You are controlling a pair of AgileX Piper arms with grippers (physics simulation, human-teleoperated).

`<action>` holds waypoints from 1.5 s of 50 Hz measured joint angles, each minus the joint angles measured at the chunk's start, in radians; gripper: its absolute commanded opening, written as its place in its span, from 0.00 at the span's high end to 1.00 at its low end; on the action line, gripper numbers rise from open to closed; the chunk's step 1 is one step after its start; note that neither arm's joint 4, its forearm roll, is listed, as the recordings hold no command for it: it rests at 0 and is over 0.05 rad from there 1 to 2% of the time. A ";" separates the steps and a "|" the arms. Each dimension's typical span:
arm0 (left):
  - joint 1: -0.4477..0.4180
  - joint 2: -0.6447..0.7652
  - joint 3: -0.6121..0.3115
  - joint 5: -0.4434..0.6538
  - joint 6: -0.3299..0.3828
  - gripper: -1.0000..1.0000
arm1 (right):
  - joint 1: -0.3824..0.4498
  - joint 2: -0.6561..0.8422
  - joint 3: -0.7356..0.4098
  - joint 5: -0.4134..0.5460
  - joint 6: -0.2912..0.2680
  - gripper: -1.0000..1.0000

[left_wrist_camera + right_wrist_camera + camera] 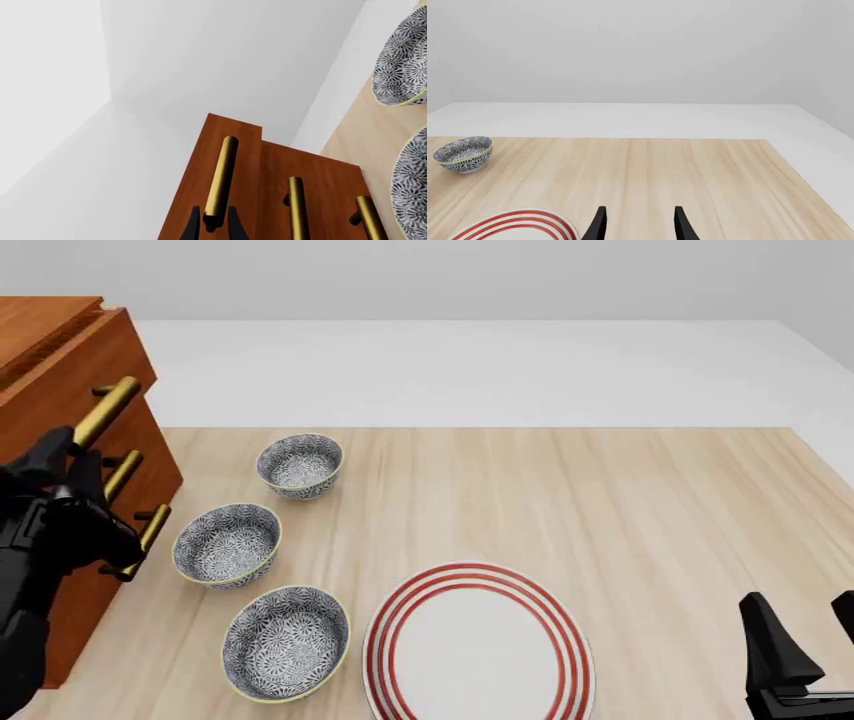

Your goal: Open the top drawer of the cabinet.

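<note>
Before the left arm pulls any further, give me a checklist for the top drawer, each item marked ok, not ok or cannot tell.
1. Left end effector shut on the top drawer's brass handle: ok.
2. Handle is the uppermost of three on the cabinet: ok.
3. Top drawer already protrudes past the lower fronts: ok.
4. Nearest patterned bowl clear of the pull path: cannot tell.
5. Right end effector open, away from the cabinet: ok.

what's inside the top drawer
Cannot tell. The top drawer is pulled slightly proud of the lower ones, the left gripper on its brass handle, but no view shows its interior.
</note>
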 measured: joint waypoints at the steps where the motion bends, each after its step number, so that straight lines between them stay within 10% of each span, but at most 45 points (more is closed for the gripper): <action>1: -0.002 -0.001 0.000 0.001 0.000 1.00 | 0.000 0.000 0.000 0.000 0.000 0.00; 75: -0.065 -0.016 0.008 0.018 0.003 1.00 | 0.000 0.000 0.000 0.000 0.000 0.00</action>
